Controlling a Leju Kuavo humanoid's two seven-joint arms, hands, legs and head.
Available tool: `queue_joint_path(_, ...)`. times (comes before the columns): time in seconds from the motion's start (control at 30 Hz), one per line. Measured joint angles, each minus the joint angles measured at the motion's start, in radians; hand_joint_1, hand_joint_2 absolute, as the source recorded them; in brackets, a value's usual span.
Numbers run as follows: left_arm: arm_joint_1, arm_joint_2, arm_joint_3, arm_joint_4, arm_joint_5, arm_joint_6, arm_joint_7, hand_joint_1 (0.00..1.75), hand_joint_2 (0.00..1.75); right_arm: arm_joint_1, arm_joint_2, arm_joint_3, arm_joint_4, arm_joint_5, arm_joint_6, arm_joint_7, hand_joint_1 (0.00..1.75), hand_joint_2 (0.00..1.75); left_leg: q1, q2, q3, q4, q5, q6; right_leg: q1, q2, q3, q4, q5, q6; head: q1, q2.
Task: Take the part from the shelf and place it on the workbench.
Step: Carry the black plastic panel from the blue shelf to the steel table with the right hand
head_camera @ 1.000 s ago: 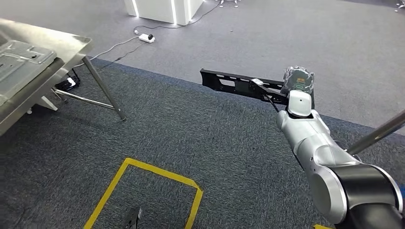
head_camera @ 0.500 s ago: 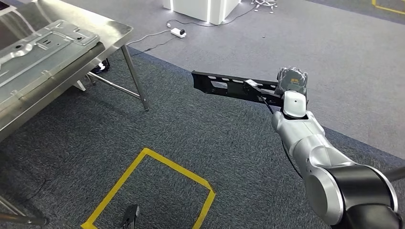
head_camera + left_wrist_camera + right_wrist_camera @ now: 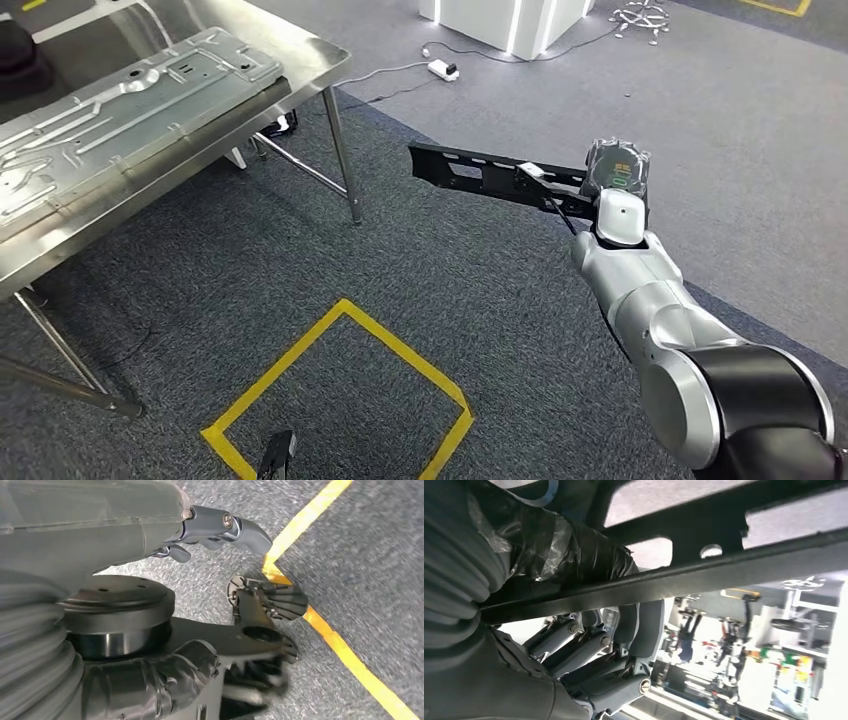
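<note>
At the far left, a steel workbench (image 3: pixel 300 55) stands with its near edge running diagonally and a corner jutting toward the middle of the floor; a pressed sheet-metal panel (image 3: pixel 120 100) lies along its top, reaching close to that near edge. Thin legs (image 3: pixel 340 150) drop from the corner to the grey carpet (image 3: pixel 420 270). Below it, a square of yellow tape (image 3: pixel 345 385) marks the carpet, and open floor stretches between the bench corner and the arm. Farther back, a white power strip (image 3: pixel 443 69) and its cable lie by a white cabinet (image 3: pixel 505 18).

The left hand (image 3: pixel 220 527) hangs over the carpet with its fingers bent and nothing in them.

To the right, the part (image 3: pixel 495 176) is held out level in the air above the carpet, well apart from the bench. It is a long, flat black bar with rectangular cut-outs along it. The right hand (image 3: pixel 618 172) grips its right end, fingers (image 3: pixel 589 647) wrapped around the bar.
</note>
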Motion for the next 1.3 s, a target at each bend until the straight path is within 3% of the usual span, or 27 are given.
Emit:
queue_joint_path(0.03, 0.001, 0.000, 0.000, 0.000, 0.000, 0.000, 0.000, 0.00, 1.75, 0.002, 0.000, -0.001, 0.000, 0.000, 0.000, 0.000, 1.75, 1.75, 0.005, 0.003, -0.012, 0.015, 0.006, -0.006, 0.000, -0.012, 0.001, 0.001, -0.003, 0.002, 0.000, 0.000)
queue_joint_path(0.07, 0.001, 0.000, 0.000, 0.000, 0.000, 0.000, 0.000, 0.00, 1.75, 0.003, 0.000, -0.001, 0.000, 0.000, 0.000, -0.002, 1.75, 1.75, 0.010, 0.008, -0.002, -0.013, 0.031, -0.011, -0.002, -0.024, 0.002, 0.003, -0.006, 0.006, 0.000, 0.000)
queue_joint_path(0.13, 0.000, 0.000, 0.000, 0.000, 0.000, 0.001, 0.000, 0.00, 1.75, 0.004, 0.002, -0.003, 0.000, 0.000, -0.001, -0.007, 1.75, 1.75, 0.013, 0.037, 0.063, -0.146, 0.097, -0.019, -0.004, -0.045, 0.005, 0.012, -0.017, 0.016, 0.000, 0.000)
queue_joint_path(0.2, -0.002, -0.002, 0.000, 0.001, 0.000, 0.004, 0.002, 0.00, 1.75, 0.004, 0.005, -0.004, -0.001, 0.000, -0.004, -0.017, 1.75, 1.75, 0.008, 0.058, 0.110, -0.239, 0.127, -0.012, 0.000, -0.061, 0.005, 0.023, -0.027, 0.029, 0.001, 0.000)
queue_joint_path(0.3, -0.004, -0.004, 0.000, 0.002, 0.001, 0.013, 0.005, 0.00, 1.75, 0.006, 0.018, -0.007, -0.001, 0.000, -0.013, -0.028, 1.75, 1.75, 0.002, 0.037, 0.115, -0.247, 0.125, 0.010, 0.000, -0.081, 0.010, 0.025, -0.035, 0.046, 0.003, 0.000)
queue_joint_path(0.33, -0.005, -0.004, -0.001, 0.002, 0.001, 0.017, 0.006, 0.00, 1.75, 0.007, 0.022, -0.008, -0.002, 0.000, -0.015, -0.030, 1.75, 1.75, 0.002, 0.027, 0.117, -0.249, 0.126, 0.017, -0.003, -0.076, 0.010, 0.031, -0.043, 0.051, 0.003, 0.000)
queue_joint_path(0.4, -0.011, -0.007, -0.001, 0.002, 0.002, 0.027, 0.010, 0.00, 1.75, 0.007, 0.026, -0.010, -0.002, 0.000, -0.017, -0.033, 1.75, 1.75, 0.004, 0.009, 0.121, -0.254, 0.128, 0.029, -0.008, -0.036, -0.018, 0.095, -0.085, 0.056, 0.004, 0.000)
queue_joint_path(0.47, -0.016, -0.010, -0.001, 0.002, 0.002, 0.034, 0.014, 0.00, 1.75, 0.009, 0.028, -0.010, -0.001, 0.000, -0.016, -0.034, 1.75, 1.75, 0.003, -0.010, 0.121, -0.254, 0.128, 0.037, -0.008, 0.010, -0.086, 0.233, -0.147, 0.054, 0.004, 0.000)
queue_joint_path(0.5, -0.018, -0.011, -0.001, 0.002, 0.003, 0.037, 0.016, 0.00, 1.75, 0.012, 0.029, -0.010, 0.000, 0.000, -0.015, -0.033, 1.75, 1.75, 0.000, -0.022, 0.121, -0.254, 0.127, 0.039, -0.006, 0.019, -0.120, 0.298, -0.167, 0.052, 0.005, 0.000)
queue_joint_path(0.53, -0.019, -0.013, -0.001, 0.002, 0.003, 0.039, 0.018, 0.00, 1.75, 0.014, 0.030, -0.011, 0.001, 0.000, -0.014, -0.033, 1.75, 1.75, -0.002, -0.035, 0.121, -0.253, 0.127, 0.041, -0.004, 0.024, -0.143, 0.332, -0.168, 0.049, 0.005, 0.000)
queue_joint_path(0.57, -0.019, -0.015, -0.001, 0.002, 0.003, 0.042, 0.020, 0.00, 1.75, 0.016, 0.030, -0.011, 0.001, 0.000, -0.013, -0.032, 1.75, 1.75, -0.004, -0.049, 0.122, -0.252, 0.127, 0.042, -0.003, 0.027, -0.147, 0.328, -0.150, 0.044, 0.004, 0.000)
queue_joint_path(0.6, -0.019, -0.016, -0.001, 0.002, 0.003, 0.044, 0.022, 0.00, 1.75, 0.017, 0.030, -0.010, 0.001, 0.000, -0.012, -0.032, 1.75, 1.75, -0.006, -0.063, 0.122, -0.251, 0.127, 0.042, 0.000, 0.032, -0.133, 0.284, -0.115, 0.038, 0.004, 0.000)
queue_joint_path(0.63, -0.020, -0.019, -0.001, 0.002, 0.003, 0.047, 0.023, 0.00, 1.75, 0.017, 0.031, -0.011, 0.001, 0.000, -0.011, -0.032, 1.75, 1.75, -0.006, -0.077, 0.122, -0.249, 0.127, 0.042, 0.002, 0.045, -0.104, 0.212, -0.073, 0.030, 0.004, 0.000)
queue_joint_path(0.7, -0.023, -0.024, -0.001, 0.002, 0.003, 0.050, 0.023, 0.00, 1.75, 0.015, 0.032, -0.011, 0.001, 0.000, -0.011, -0.033, 1.75, 1.75, -0.007, -0.100, 0.118, -0.247, 0.128, 0.038, 0.004, 0.082, -0.049, 0.087, -0.023, 0.018, 0.004, 0.000)
queue_joint_path(0.73, -0.023, -0.027, -0.002, 0.002, 0.003, 0.051, 0.023, 0.00, 1.75, 0.014, 0.033, -0.011, 0.001, 0.000, -0.011, -0.034, 1.75, 1.75, -0.006, -0.110, 0.116, -0.247, 0.130, 0.034, 0.005, 0.093, -0.034, 0.056, -0.017, 0.016, 0.004, 0.000)
queue_joint_path(0.8, -0.023, -0.029, -0.002, 0.002, 0.004, 0.052, 0.023, 0.00, 1.75, 0.013, 0.038, -0.011, 0.001, 0.000, -0.011, -0.035, 1.75, 1.75, -0.002, -0.131, 0.111, -0.250, 0.134, 0.023, 0.008, 0.084, -0.026, 0.042, -0.019, 0.014, 0.004, 0.000)
queue_joint_path(0.83, -0.023, -0.030, -0.002, 0.002, 0.004, 0.053, 0.023, 0.00, 1.75, 0.013, 0.042, -0.011, 0.001, 0.000, -0.011, -0.035, 1.75, 1.75, -0.003, -0.126, 0.110, -0.249, 0.132, 0.018, 0.006, 0.072, -0.022, 0.036, -0.017, 0.011, 0.004, 0.000)
queue_joint_path(0.9, -0.023, -0.030, -0.002, 0.002, 0.005, 0.053, 0.023, 0.00, 1.75, 0.011, 0.047, -0.011, 0.001, 0.000, -0.010, -0.033, 1.75, 1.75, -0.009, -0.073, 0.091, -0.209, 0.104, 0.009, 0.002, 0.048, -0.011, 0.020, -0.011, 0.002, 0.001, 0.000)
queue_joint_path(0.97, -0.025, -0.030, -0.002, 0.002, 0.006, 0.053, 0.020, 0.00, 1.75, 0.009, 0.047, -0.011, 0.001, 0.000, -0.006, -0.031, 1.75, 1.75, -0.007, -0.013, 0.038, -0.094, 0.043, 0.002, 0.002, 0.025, -0.006, 0.015, -0.010, -0.006, -0.003, 0.000)
queue_joint_path(1.03, -0.024, -0.031, -0.002, 0.002, 0.007, 0.052, 0.016, 0.00, 1.75, 0.009, 0.046, -0.011, 0.001, 0.000, -0.001, -0.029, 1.75, 1.75, 0.001, 0.001, -0.014, 0.012, 0.009, -0.007, 0.002, 0.003, -0.005, 0.016, -0.013, -0.007, -0.003, 0.000)
queue_joint_path(1.07, -0.024, -0.031, -0.002, 0.002, 0.007, 0.051, 0.015, 0.00, 1.75, 0.009, 0.046, -0.011, 0.001, 0.000, 0.001, -0.028, 1.75, 1.75, 0.005, 0.004, -0.018, 0.018, 0.018, -0.012, 0.001, -0.009, -0.005, 0.018, -0.015, -0.005, -0.003, 0.000)
queue_joint_path(1.13, -0.024, -0.030, -0.003, 0.002, 0.006, 0.051, 0.014, 0.00, 1.75, 0.009, 0.046, -0.011, 0.001, 0.000, 0.001, -0.026, 1.75, 1.75, 0.010, 0.023, 0.032, -0.081, 0.079, -0.018, -0.002, -0.030, -0.003, 0.025, -0.023, 0.003, -0.003, 0.000)
queue_joint_path(1.2, -0.025, -0.032, -0.003, 0.002, 0.006, 0.051, 0.014, 0.00, 1.75, 0.008, 0.045, -0.011, 0.001, 0.000, 0.001, -0.024, 1.75, 1.75, 0.005, 0.059, 0.097, -0.202, 0.119, -0.015, 0.001, -0.048, -0.002, 0.035, -0.034, 0.015, -0.003, 0.000)
queue_joint_path(1.27, -0.026, -0.033, -0.003, 0.002, 0.006, 0.051, 0.014, 0.00, 1.75, 0.006, 0.042, -0.011, 0.001, 0.000, 0.000, -0.021, 1.75, 1.75, -0.003, 0.067, 0.115, -0.241, 0.119, -0.001, 0.008, -0.065, 0.000, 0.039, -0.041, 0.025, -0.001, 0.000)
queue_joint_path(1.3, -0.026, -0.033, -0.004, 0.002, 0.007, 0.051, 0.014, 0.00, 1.75, 0.005, 0.040, -0.011, 0.001, 0.000, 0.000, -0.020, 1.75, 1.75, -0.002, 0.054, 0.113, -0.242, 0.121, 0.007, 0.008, -0.075, 0.003, 0.038, -0.042, 0.029, 0.000, 0.000)
